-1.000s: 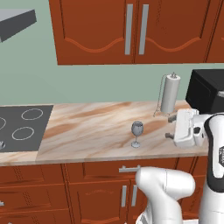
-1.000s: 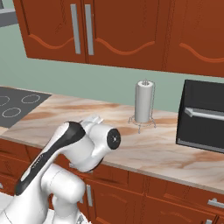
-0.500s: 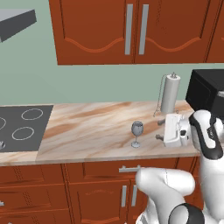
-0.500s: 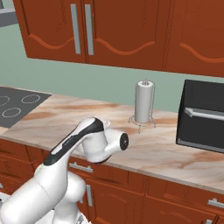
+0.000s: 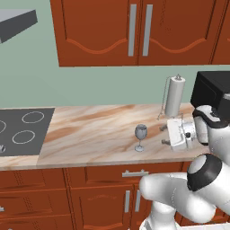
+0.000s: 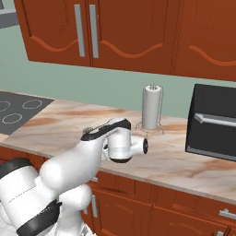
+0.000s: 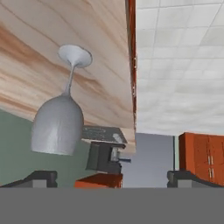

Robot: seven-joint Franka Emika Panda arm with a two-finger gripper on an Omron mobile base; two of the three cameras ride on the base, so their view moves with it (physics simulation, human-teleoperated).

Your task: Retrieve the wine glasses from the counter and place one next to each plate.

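One wine glass point(image 5: 140, 137), grey-blue and translucent, stands upright near the front edge of the beige marbled counter point(image 5: 90, 130). My gripper point(image 5: 164, 135) hovers just right of it at bowl height, pointing sideways at it, jaws open and empty. A small gap separates the fingertips from the glass. The hand view is rolled over, so the wine glass point(image 7: 57, 124) hangs foot-up, above the left fingertip point(image 7: 41, 176) rather than between the two; the gripper point(image 7: 113, 177) is open wide. My arm covers the glass in the right base view. The plates are out of view.
A paper towel holder point(image 5: 174, 96) stands behind the gripper, with a black oven-like appliance point(image 6: 213, 120) to its right. A cooktop point(image 5: 22, 130) is set into the counter's left end. Wood cabinets point(image 5: 134, 31) hang above; drawers run below the counter edge.
The hand has moved left toward the glass and the arm's elbow has swung round. The glass has not moved and the jaws have stayed open.
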